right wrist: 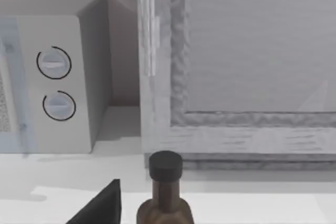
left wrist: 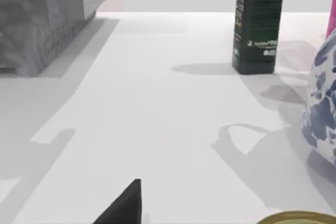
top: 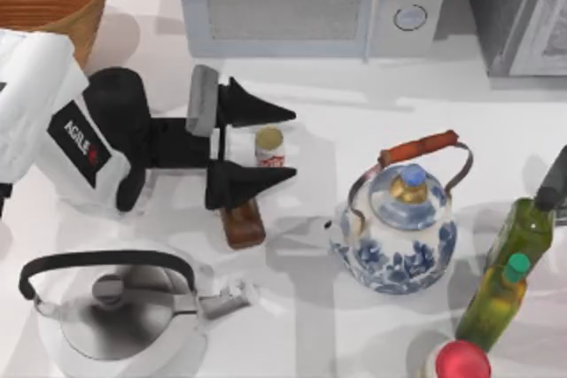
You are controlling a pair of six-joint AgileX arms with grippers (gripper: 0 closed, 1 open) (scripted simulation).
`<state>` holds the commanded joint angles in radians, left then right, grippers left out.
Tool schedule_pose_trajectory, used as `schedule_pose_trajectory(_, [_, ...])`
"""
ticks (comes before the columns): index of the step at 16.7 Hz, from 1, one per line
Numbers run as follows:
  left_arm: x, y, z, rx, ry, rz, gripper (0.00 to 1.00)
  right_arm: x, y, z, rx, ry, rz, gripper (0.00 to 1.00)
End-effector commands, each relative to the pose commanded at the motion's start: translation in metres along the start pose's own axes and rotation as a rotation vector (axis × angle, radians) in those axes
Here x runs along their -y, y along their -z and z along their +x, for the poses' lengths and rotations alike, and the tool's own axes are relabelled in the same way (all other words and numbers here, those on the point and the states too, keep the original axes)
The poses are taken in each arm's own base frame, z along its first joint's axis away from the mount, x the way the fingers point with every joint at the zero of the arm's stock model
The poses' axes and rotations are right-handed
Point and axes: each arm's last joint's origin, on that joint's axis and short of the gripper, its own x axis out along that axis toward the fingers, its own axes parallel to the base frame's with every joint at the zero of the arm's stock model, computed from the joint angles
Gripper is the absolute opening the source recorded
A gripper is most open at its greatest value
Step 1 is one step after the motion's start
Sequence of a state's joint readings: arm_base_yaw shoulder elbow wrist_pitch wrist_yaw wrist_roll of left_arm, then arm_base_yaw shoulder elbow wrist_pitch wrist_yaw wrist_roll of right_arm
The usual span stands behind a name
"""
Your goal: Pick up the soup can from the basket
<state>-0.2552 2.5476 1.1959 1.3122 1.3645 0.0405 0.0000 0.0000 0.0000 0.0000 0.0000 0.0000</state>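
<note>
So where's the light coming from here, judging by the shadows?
Top view: the blue-and-white kettle and soup can throw soft shadows toward the table's left, so light comes from the right. Left wrist view: the dark bottle likewise casts a pale, soft-edged shadow on the white table.

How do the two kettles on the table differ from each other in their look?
The blue-and-white kettle has a floral pattern, while the grey kettle is plain and metallic. The blue-and-white kettle's handle has an orange-brown grip; the grey kettle's handle is black. The blue-and-white kettle stands right of the table's middle, the grey kettle at the near left corner. Both stand upright with their lids on.
</note>
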Motion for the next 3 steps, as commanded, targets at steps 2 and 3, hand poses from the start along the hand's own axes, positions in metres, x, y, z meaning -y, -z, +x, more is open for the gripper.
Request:
schedule_pose_trajectory(2, [0.0000, 0.0000, 0.0000, 0.000, 0.000, 0.000, 1.00, 0.0000, 0.0000, 0.0000, 0.000, 0.000, 0.000, 1.00])
schedule_pose_trajectory(3, [0.0000, 0.0000, 0.0000, 0.000, 0.000, 0.000, 1.00, 0.0000, 0.0000, 0.0000, 0.000, 0.000, 0.000, 1.00])
